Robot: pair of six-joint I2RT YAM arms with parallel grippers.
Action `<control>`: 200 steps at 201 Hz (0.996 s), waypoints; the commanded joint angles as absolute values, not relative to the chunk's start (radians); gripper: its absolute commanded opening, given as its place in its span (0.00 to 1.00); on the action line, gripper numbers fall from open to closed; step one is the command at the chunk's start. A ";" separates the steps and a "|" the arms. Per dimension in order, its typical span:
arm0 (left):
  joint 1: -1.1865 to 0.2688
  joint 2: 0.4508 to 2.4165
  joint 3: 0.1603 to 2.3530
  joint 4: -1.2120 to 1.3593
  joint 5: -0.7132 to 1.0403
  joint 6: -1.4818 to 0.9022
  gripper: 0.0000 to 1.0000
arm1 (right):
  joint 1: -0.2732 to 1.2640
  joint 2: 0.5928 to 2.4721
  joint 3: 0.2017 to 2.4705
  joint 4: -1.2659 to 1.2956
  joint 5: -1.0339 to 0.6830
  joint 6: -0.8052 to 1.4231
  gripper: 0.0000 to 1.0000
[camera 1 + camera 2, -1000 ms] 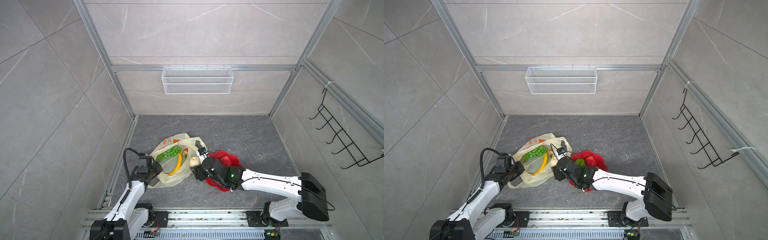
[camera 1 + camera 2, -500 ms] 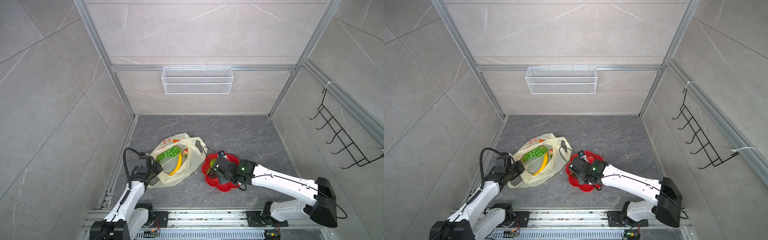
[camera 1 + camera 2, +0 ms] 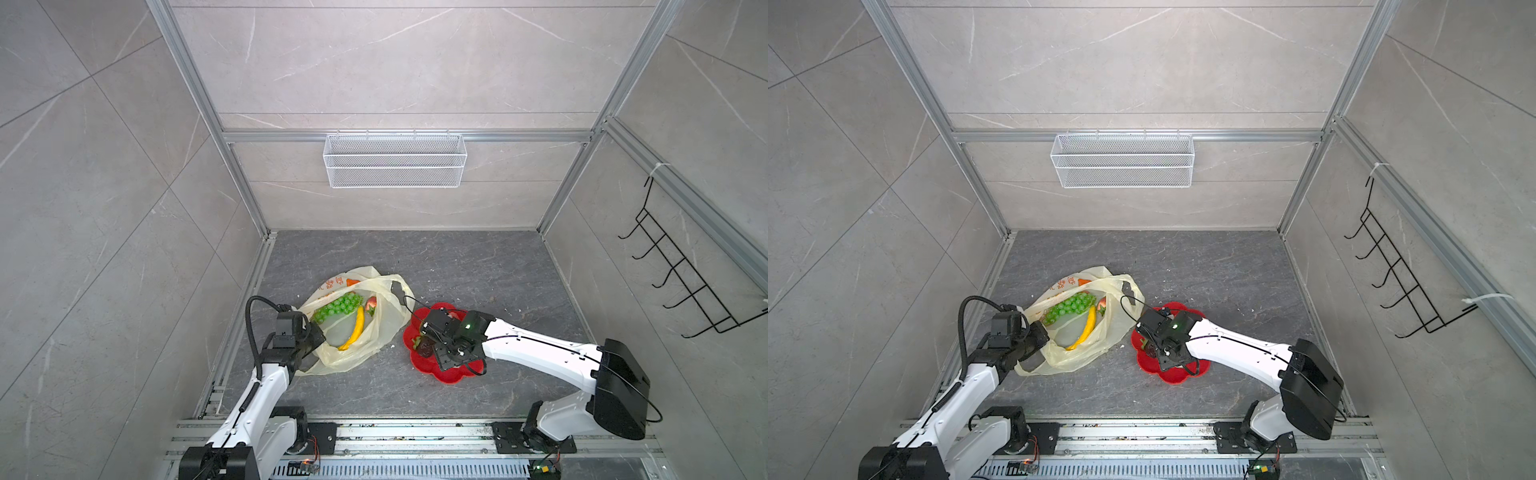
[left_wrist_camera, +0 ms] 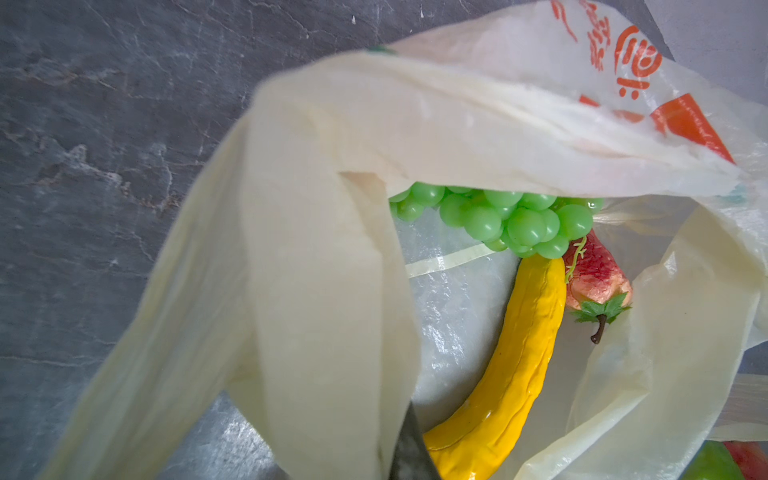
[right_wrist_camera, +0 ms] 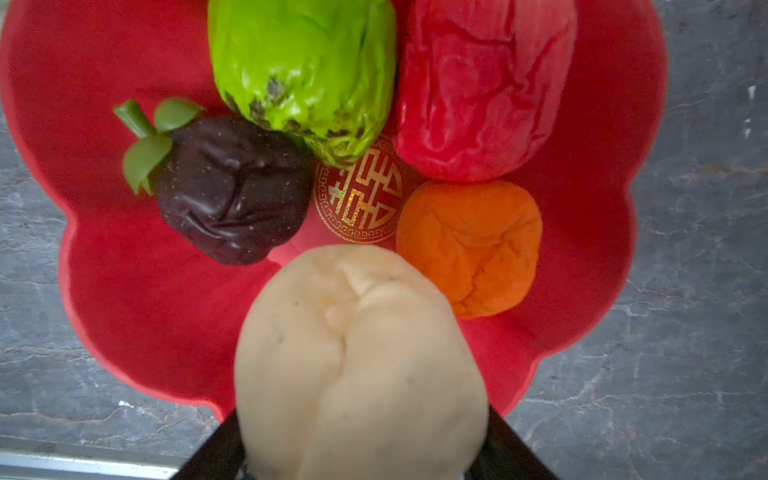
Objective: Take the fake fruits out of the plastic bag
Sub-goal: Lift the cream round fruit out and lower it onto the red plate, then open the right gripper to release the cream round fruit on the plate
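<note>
The pale-yellow plastic bag [image 3: 374,340] lies open on the floor, left of centre in both top views. Inside it are a green grape bunch [image 4: 498,220], a yellow banana [image 4: 515,353] and a red strawberry [image 4: 594,278]. My left gripper [image 3: 309,338] is shut on the bag's near handle [image 4: 316,249] and holds it up. My right gripper [image 3: 446,351] hangs over the red flower-shaped plate [image 5: 124,291], shut on a cream piece [image 5: 357,365]. On the plate lie a green fruit [image 5: 303,75], a red one [image 5: 482,83], a dark brown one [image 5: 232,191] and an orange one [image 5: 469,245].
A white wire basket [image 3: 394,160] hangs on the back wall. A black hook rack [image 3: 681,282] is fixed to the right wall. Aluminium rails [image 3: 374,432] run along the front edge, where both arm bases sit.
My right arm has swung from the bag's mouth to the right and now holds the cream piece over the red plate. The left gripper and the bag have stayed put.
</note>
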State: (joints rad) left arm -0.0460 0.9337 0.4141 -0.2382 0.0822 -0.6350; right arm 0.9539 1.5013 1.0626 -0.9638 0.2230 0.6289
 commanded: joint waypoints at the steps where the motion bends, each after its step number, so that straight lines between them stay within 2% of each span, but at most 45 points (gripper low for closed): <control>1: -0.050 0.924 0.413 -0.213 0.091 -0.607 0.00 | 0.947 1.546 1.087 -0.959 0.191 0.632 0.68; 44: -0.049 0.924 0.413 -0.210 0.092 -0.607 0.00 | 0.934 1.593 1.094 -0.955 0.184 0.625 0.69; 112: -0.049 0.924 0.412 -0.209 0.094 -0.605 0.00 | 0.930 1.591 1.091 -0.957 0.184 0.621 0.79; 200: -0.051 0.950 0.414 -0.179 0.147 -0.580 0.00 | 0.950 1.465 1.181 -0.968 0.197 0.595 0.76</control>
State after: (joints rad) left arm -0.0460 0.9360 0.4137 -0.2295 0.0929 -0.6277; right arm 0.9352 1.5440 1.1160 -0.9691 0.1860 0.6189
